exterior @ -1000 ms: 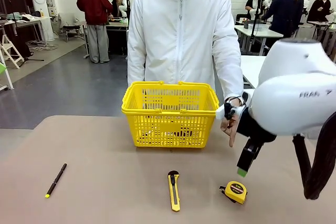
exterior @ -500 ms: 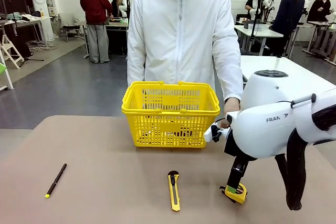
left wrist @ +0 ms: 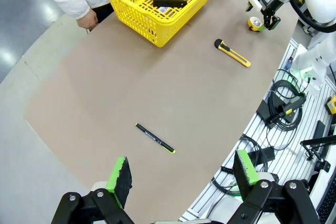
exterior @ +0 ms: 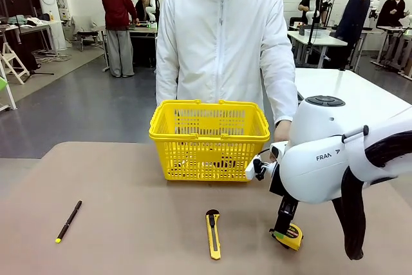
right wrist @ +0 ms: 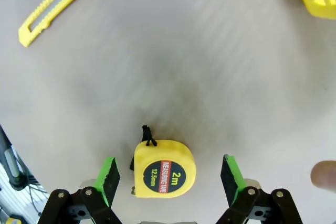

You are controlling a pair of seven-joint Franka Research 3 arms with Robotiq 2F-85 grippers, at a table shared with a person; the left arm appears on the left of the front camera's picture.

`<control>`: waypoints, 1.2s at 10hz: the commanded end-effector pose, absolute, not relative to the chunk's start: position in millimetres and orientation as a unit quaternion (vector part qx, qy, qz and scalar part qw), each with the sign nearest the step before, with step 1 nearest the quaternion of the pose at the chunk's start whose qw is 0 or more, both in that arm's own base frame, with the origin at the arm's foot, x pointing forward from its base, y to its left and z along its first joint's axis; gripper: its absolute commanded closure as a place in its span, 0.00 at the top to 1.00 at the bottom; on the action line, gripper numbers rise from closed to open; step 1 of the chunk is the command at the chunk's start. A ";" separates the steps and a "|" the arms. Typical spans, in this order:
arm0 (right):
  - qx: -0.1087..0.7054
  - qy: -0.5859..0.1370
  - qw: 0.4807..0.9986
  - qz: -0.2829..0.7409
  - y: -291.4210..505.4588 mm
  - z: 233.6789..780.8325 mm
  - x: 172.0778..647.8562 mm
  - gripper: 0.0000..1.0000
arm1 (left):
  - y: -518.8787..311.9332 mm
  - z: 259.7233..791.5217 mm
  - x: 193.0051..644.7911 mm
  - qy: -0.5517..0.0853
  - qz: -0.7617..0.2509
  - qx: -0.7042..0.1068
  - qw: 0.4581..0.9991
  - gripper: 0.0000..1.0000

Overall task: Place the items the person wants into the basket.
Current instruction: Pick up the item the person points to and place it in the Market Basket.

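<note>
The right hand (right wrist: 169,178) has dropped low over the surface (exterior: 129,191), fingers spread either side of the tape measure (right wrist: 163,169) at five o'clock from the basket (exterior: 208,138); closing looks next. Left hand (left wrist: 181,174) hovers spread.

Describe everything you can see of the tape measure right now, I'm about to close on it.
The tape measure is a small rounded yellow case, plastic by the look, with a black round label reading 2m in yellow print. A short black loop sticks out at its top corner. It lies flat on the tan table, label up, right of the utility knife. It sits between the open right gripper's green pads, nearer one of them; contact isn't evident.
</note>
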State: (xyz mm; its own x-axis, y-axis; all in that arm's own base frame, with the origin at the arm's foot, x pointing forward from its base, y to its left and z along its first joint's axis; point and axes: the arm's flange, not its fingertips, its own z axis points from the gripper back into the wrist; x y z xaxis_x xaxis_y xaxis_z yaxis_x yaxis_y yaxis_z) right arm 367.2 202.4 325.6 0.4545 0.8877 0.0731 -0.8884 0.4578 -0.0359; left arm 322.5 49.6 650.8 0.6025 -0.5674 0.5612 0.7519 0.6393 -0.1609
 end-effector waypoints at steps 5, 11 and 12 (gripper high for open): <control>-0.007 -0.005 0.850 0.527 188.1 305.5 356.6 1.00 | 51.5 651.9 322.3 -0.237 -0.383 -0.197 0.871 1.00; -0.009 0.008 0.853 0.522 186.5 305.7 356.7 0.00 | 51.5 651.9 322.3 -0.237 -0.383 -0.197 0.871 1.00; -0.011 0.008 0.854 0.521 186.7 306.5 356.3 0.00 | 51.5 651.9 322.3 -0.237 -0.383 -0.197 0.871 1.00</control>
State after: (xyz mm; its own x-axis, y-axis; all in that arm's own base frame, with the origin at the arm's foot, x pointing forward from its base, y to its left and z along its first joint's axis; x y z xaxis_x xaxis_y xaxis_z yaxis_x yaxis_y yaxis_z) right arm 365.4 192.8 306.6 0.4557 0.8901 -0.0001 -0.8901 0.4556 0.0142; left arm 322.5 49.7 650.8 0.6027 -0.5674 0.5611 0.7519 0.6393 -0.1611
